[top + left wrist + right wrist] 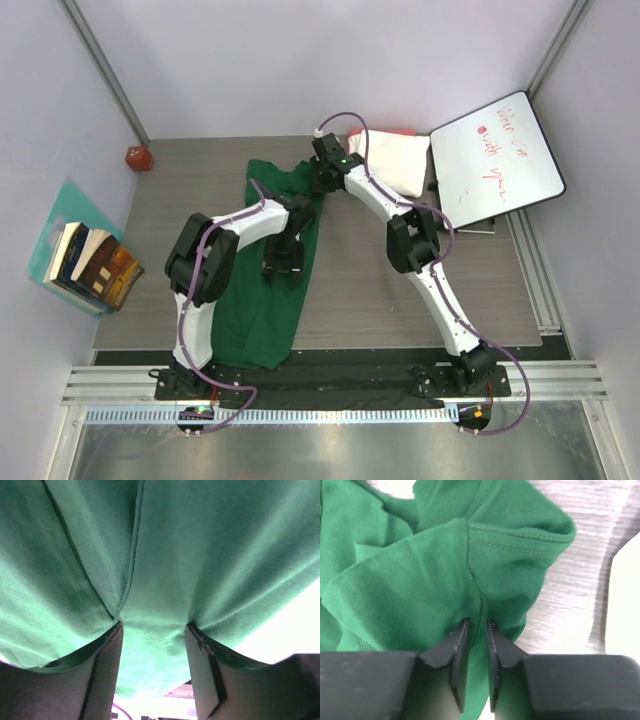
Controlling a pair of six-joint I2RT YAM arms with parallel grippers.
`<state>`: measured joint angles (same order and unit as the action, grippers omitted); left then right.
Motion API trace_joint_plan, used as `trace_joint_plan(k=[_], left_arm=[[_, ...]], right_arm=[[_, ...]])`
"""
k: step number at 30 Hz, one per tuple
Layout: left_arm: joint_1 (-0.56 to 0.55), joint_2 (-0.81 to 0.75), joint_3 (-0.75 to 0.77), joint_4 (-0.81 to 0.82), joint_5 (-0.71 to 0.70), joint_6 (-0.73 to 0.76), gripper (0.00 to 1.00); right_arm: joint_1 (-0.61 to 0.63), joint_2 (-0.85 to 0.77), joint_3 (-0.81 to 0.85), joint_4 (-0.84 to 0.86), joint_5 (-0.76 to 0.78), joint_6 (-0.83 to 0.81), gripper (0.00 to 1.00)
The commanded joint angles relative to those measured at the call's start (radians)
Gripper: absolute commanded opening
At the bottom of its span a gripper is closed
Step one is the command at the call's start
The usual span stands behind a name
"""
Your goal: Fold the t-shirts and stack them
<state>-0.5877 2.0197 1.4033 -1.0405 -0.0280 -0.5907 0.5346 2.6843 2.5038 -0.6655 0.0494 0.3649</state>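
A dark green t-shirt [262, 315] lies in a long strip from the back middle of the table to its front left. My left gripper [283, 265] stands on the middle of it. In the left wrist view its jaws [154, 625] are wide apart, with loose green cloth [200, 555] lying between them. My right gripper [325, 170] is at the shirt's far end. There its jaws [477, 622] stand narrow, pinching a fold of the green cloth [410, 580]. A cream-white folded t-shirt [397, 160] lies just right of it, with a red-pink cloth edge [385, 132] beneath.
A white whiteboard with red writing [495, 165] leans at the back right, next to the cream bundle. A stack of books [90, 262] sits off the table's left side. A small red object [138, 157] is at the back left corner.
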Motion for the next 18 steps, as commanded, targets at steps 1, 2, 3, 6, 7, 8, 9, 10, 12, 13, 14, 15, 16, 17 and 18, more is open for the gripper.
trace_joint_plan(k=[1, 2, 3, 6, 7, 8, 9, 10, 12, 13, 14, 15, 16, 17, 18], left_arm=[[-0.017, 0.132, 0.034, 0.083, 0.017, -0.014, 0.58], [-0.017, 0.151, 0.048, 0.074, 0.020, -0.015, 0.58], [-0.017, 0.160, 0.072, 0.071, 0.020, -0.015, 0.58], [-0.017, 0.185, 0.127, 0.050, 0.022, -0.027, 0.58], [-0.017, 0.186, 0.138, 0.043, 0.022, -0.031, 0.59], [-0.017, 0.195, 0.163, 0.039, 0.022, -0.034, 0.59], [-0.017, 0.197, 0.174, 0.028, 0.025, -0.035, 0.59], [-0.017, 0.200, 0.181, 0.027, 0.025, -0.037, 0.60], [-0.015, 0.194, 0.195, 0.022, 0.025, -0.043, 0.61], [-0.017, 0.185, 0.194, 0.026, 0.025, -0.049, 0.61], [-0.017, 0.175, 0.194, 0.030, 0.025, -0.054, 0.63], [-0.017, 0.153, 0.195, 0.031, 0.025, -0.057, 0.64], [-0.017, 0.139, 0.195, 0.033, 0.025, -0.061, 0.64], [-0.015, 0.120, 0.204, 0.033, 0.025, -0.063, 0.65], [-0.015, 0.093, 0.210, 0.030, 0.025, -0.064, 0.66]], right_arm=[[-0.062, 0.055, 0.006, 0.003, 0.001, -0.024, 0.29], [-0.068, 0.054, 0.007, 0.013, 0.003, -0.035, 0.34], [-0.077, 0.051, 0.009, 0.018, 0.006, -0.040, 0.38], [-0.099, 0.037, 0.023, 0.037, 0.003, -0.044, 0.45], [-0.104, 0.034, 0.032, 0.040, 0.001, -0.041, 0.45], [-0.107, 0.031, 0.036, 0.047, -0.014, -0.038, 0.46], [-0.111, 0.020, 0.041, 0.046, -0.019, -0.037, 0.46], [-0.113, 0.011, 0.041, 0.047, -0.022, -0.037, 0.46], [-0.113, -0.013, 0.030, 0.049, -0.028, -0.035, 0.46], [-0.113, -0.041, 0.008, 0.050, -0.029, -0.034, 0.46], [-0.113, -0.059, -0.008, 0.059, -0.031, -0.032, 0.46], [-0.113, -0.078, -0.023, 0.061, -0.036, -0.032, 0.46], [-0.113, -0.116, -0.049, 0.063, -0.037, -0.030, 0.46], [-0.113, -0.136, -0.065, 0.066, -0.037, -0.029, 0.46], [-0.113, -0.155, -0.092, 0.066, -0.083, -0.023, 0.46]])
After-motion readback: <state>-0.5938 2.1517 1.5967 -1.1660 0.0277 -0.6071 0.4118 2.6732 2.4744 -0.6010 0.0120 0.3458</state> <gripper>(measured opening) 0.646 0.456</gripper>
